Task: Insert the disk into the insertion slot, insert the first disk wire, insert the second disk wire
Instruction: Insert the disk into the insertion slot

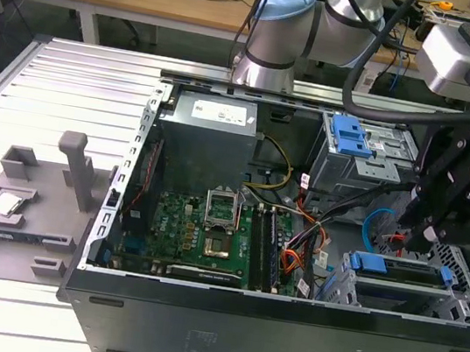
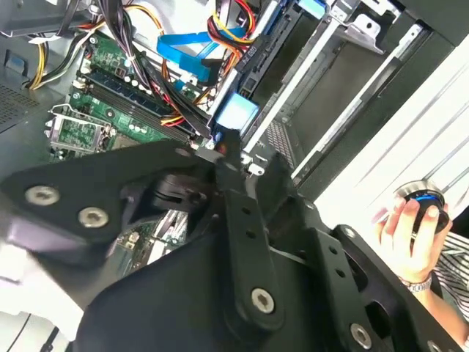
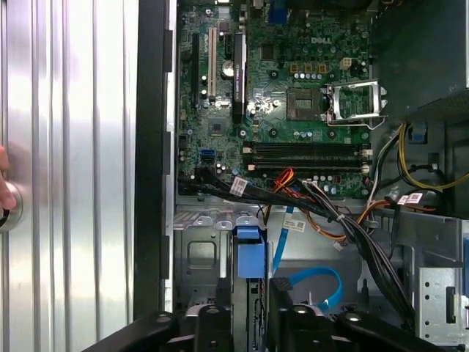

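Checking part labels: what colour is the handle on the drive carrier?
Bright blue; the handle shows best in the exterior view.

The arm [image 1: 280, 23] is built of silver-grey tubes joined by rounded pale blue caps [image 1: 279, 1]. A light grey block [image 1: 452, 58] sits at its wrist, and thick black cables [image 1: 358, 93] loop beside it. The gripper [image 1: 406, 237] is matt black with white lettering. Its flat links [image 2: 242, 242] carry round silver screws [image 2: 262, 299].

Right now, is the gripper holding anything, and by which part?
Cannot tell. The gripper is right at the blue handle of the disk, which sits in the cage, but the contact itself is hidden.
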Action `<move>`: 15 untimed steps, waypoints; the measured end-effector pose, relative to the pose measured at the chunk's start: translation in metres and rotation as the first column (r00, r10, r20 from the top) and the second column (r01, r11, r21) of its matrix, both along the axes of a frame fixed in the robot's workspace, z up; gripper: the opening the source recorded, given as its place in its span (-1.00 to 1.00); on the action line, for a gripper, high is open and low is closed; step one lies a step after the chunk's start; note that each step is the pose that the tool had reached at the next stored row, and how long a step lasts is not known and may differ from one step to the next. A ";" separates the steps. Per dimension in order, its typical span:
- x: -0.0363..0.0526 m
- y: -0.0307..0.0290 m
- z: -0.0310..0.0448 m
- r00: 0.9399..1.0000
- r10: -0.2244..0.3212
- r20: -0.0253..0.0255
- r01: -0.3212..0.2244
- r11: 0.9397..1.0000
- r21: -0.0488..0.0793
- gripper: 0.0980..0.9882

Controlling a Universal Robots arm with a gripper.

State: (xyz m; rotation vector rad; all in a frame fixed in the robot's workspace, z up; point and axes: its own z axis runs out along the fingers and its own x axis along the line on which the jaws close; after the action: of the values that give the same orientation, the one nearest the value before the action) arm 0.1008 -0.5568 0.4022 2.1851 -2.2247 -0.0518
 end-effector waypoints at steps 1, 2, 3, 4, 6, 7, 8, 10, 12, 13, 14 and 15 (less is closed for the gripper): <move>0.0000 0.0000 0.0000 1.000 0.000 0.000 0.000 1.000 0.000 -0.56; 0.0000 0.0000 0.0000 1.000 0.000 0.000 0.000 1.000 0.000 -0.69; 0.0000 0.0000 0.0000 1.000 0.000 0.000 0.000 1.000 0.000 -0.83; 0.0000 0.0000 0.0000 1.000 0.000 0.000 0.000 1.000 0.000 -0.83; 0.0000 0.0000 0.0000 1.000 0.000 0.000 0.000 1.000 0.000 -0.98; 0.0000 0.0000 0.0000 1.000 0.000 0.000 0.000 1.000 0.000 -0.98; 0.0000 0.0000 0.0000 1.000 0.000 0.000 0.000 1.000 0.000 -0.98; 0.0000 0.0000 0.0000 1.000 0.000 0.000 0.000 1.000 -0.001 -0.98; 0.0000 0.0000 0.0000 1.000 0.000 0.000 0.000 1.000 -0.001 -0.98; 0.0000 0.0000 0.0000 1.000 0.000 0.000 0.000 1.000 -0.001 -0.98; 0.0000 0.0000 0.0000 1.000 0.000 0.000 0.000 1.000 -0.001 -0.98; 0.0000 0.0000 0.0000 1.000 0.000 0.000 0.000 1.000 -0.001 -0.98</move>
State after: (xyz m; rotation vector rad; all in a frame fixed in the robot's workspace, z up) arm 0.1008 -0.5568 0.4022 2.1847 -2.2243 -0.0507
